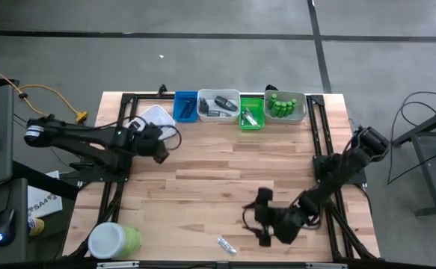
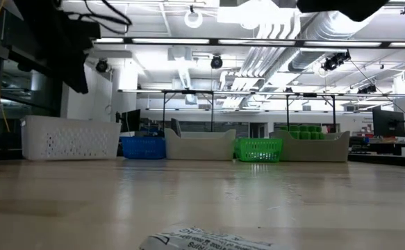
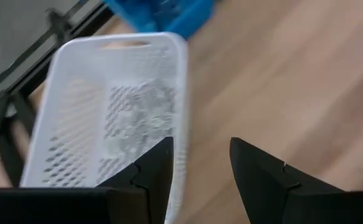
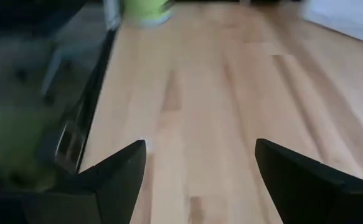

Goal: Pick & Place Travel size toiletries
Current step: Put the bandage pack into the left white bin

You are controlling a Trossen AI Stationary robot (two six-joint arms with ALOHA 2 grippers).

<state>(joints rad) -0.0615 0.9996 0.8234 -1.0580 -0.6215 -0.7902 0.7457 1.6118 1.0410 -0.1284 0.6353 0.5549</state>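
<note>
I see my right pincer spread empty over bare table, left pincer parted beside the white basket

My wooden table carries a row of trays along its far edge: white, blue, grey, green, grey (green bottles inside). A green jar and a sachet lie near the front edge.
</note>
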